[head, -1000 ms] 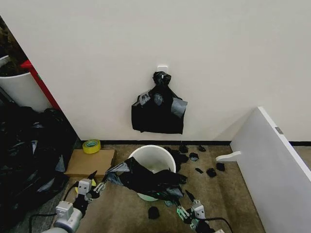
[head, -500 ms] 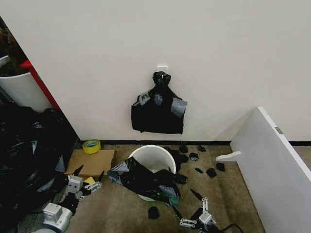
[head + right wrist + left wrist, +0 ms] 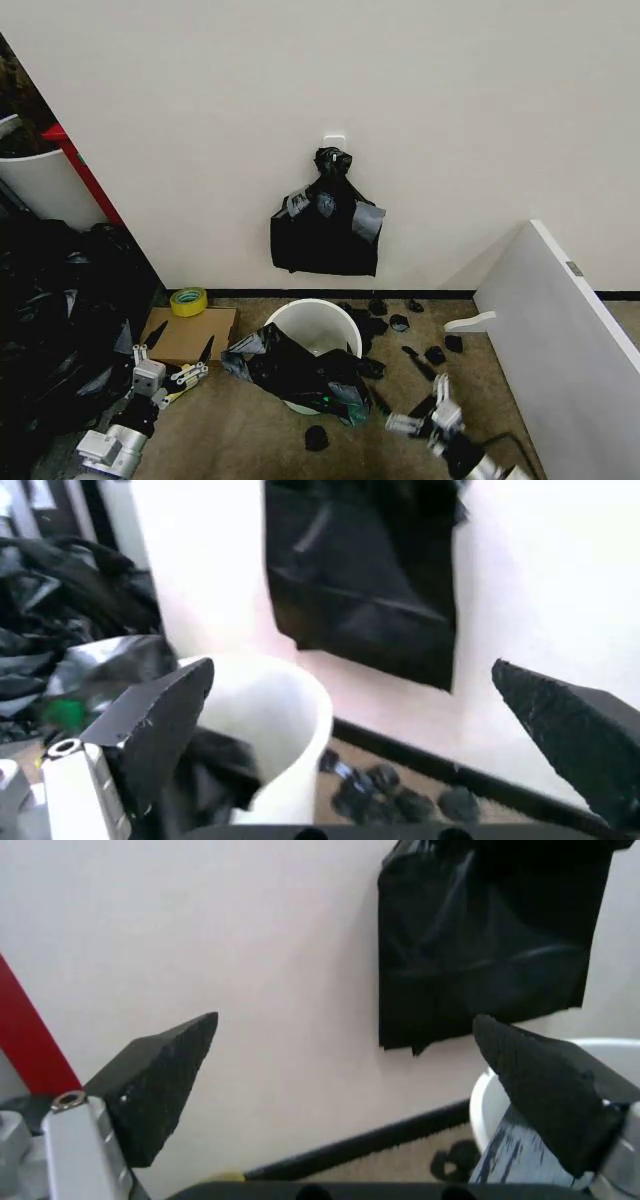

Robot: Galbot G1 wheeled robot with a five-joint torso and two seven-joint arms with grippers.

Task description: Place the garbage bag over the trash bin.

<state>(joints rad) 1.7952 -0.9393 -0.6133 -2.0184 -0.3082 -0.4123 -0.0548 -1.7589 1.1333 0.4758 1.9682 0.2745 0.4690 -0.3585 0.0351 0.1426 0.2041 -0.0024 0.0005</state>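
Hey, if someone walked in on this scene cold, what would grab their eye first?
Probably the garbage bag, slumped over the near rim of the trash bin on the floor and covering only part of it. Above them, a knotted black bundle hangs on the pale wall. The left end effector and right end effector sit open, low on either side of the bin, holding nothing.

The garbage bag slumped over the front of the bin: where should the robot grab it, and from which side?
Probably the loose upper-left corner of the garbage bag, where it sticks out past the trash bin rim. The open left gripper is beside it and could come from the left; the open right gripper could take the crumpled right edge.
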